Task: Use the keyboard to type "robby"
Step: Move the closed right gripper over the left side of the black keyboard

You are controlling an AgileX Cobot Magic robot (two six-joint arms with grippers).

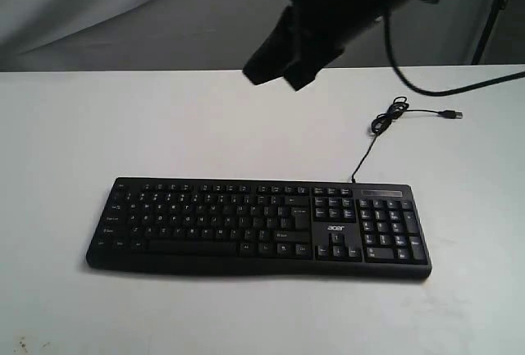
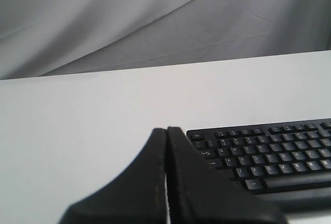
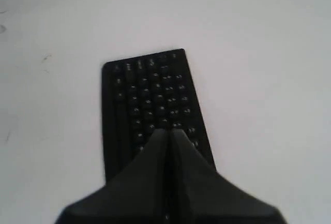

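Observation:
The black keyboard point(image 1: 258, 225) lies flat on the white table, number pad to the right, with an "acer" logo and a thin cable point(image 1: 385, 121) running back from it. My right gripper point(image 1: 275, 76) hangs shut and empty high above the table, behind the keyboard's middle; in the right wrist view the keyboard point(image 3: 150, 100) stretches away beneath the shut gripper point(image 3: 169, 131). My left gripper point(image 2: 167, 129) is shut and empty, off the left end of the keyboard point(image 2: 269, 154); it does not show in the exterior view.
The cable's loose USB plug point(image 1: 451, 114) rests on the white table point(image 1: 123, 125) at the back right. A grey cloth backdrop point(image 2: 155, 17) hangs behind the table. A black stand leg point(image 1: 492, 11) rises at the far right.

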